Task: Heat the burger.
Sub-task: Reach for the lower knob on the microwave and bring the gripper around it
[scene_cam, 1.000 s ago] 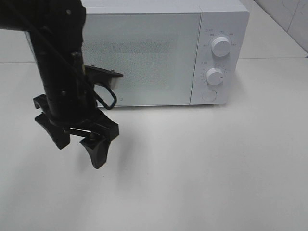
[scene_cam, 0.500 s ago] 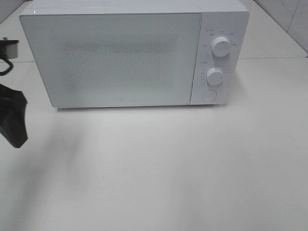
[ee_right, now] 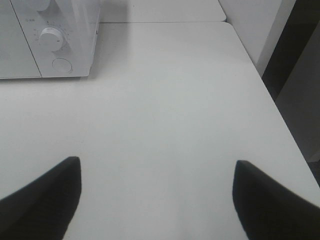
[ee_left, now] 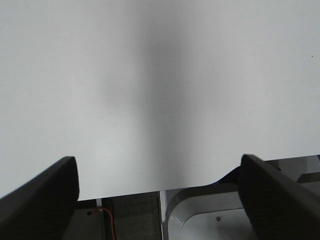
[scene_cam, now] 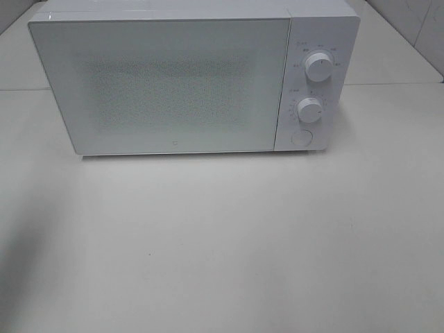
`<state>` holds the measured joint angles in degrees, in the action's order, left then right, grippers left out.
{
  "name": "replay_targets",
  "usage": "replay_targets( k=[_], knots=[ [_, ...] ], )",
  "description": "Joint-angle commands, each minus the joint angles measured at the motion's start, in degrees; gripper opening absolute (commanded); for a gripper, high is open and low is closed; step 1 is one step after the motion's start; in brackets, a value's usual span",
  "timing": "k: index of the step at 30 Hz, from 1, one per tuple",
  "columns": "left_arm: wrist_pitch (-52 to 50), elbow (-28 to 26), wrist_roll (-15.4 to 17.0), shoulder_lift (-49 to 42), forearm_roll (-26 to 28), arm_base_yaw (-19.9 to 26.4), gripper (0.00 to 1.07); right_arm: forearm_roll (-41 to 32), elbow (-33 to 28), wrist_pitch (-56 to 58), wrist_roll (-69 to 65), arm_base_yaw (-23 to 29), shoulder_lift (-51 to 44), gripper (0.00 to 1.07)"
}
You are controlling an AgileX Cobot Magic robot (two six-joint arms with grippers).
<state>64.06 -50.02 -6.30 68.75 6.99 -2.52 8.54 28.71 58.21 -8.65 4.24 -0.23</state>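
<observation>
The burger is not in view in any frame. A white microwave [scene_cam: 194, 76] stands at the back of the table with its door shut; its two dials [scene_cam: 318, 66] and round button [scene_cam: 301, 137] are on its right side. Part of it also shows in the right wrist view [ee_right: 45, 40]. Neither gripper shows in the exterior high view. My left gripper [ee_left: 159, 195] is open and empty over the table's edge. My right gripper [ee_right: 155, 197] is open and empty above the bare table, to the right of the microwave.
The white table [scene_cam: 243, 236] stretches in front of the microwave. Its right edge [ee_right: 280, 115] drops to a dark gap. In the left wrist view the table's edge [ee_left: 150, 190] shows with grey robot base parts [ee_left: 210, 215] below it.
My left arm has swung away to the left from in front of the microwave door and has left the exterior high view. The microwave has not moved.
</observation>
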Motion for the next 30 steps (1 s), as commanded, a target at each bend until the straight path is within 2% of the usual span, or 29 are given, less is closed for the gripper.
replay_targets(
  k=[1,4,10,13,15,16,18,24,30],
  knots=[
    [-1.4,3.2,-0.2,-6.5,-1.3,0.2,0.8,0.1,-0.1,-0.8,0.3,-0.2,-1.7,0.76],
    [-1.5,3.7,-0.2,-8.1,-1.5,0.2,0.8,0.1,-0.1,-0.8,0.3,-0.2,-1.7,0.76],
    [-5.3,11.1,-0.2,-21.4,-3.8,0.2,0.8,0.1,-0.1,-0.8,0.3,-0.2,-1.7,0.76],
    [-6.0,12.3,-0.2,-23.2,-3.8,0.2,0.8,0.1,-0.1,-0.8,0.3,-0.2,-1.7,0.76],
    [-8.4,16.7,-0.2,-29.9,-3.8,0.2,0.8,0.1,-0.1,-0.8,0.3,-0.2,-1.7,0.76],
    [-8.4,16.7,-0.2,-29.9,-3.8,0.2,0.8,0.1,-0.1,-0.8,0.3,-0.2,-1.7,0.76],
    [-10.8,20.2,-0.1,-35.0,-4.0,0.2,0.8,0.1,-0.1,-0.8,0.3,-0.2,-1.7,0.76],
    [-17.8,22.2,-0.1,-41.3,-4.4,0.2,0.8,0.1,-0.1,-0.8,0.3,-0.2,-1.7,0.76],
    [-19.5,23.0,-0.5,-44.2,-4.5,0.2,0.8,0.1,-0.1,-0.8,0.3,-0.2,-1.7,0.76]
  ],
)
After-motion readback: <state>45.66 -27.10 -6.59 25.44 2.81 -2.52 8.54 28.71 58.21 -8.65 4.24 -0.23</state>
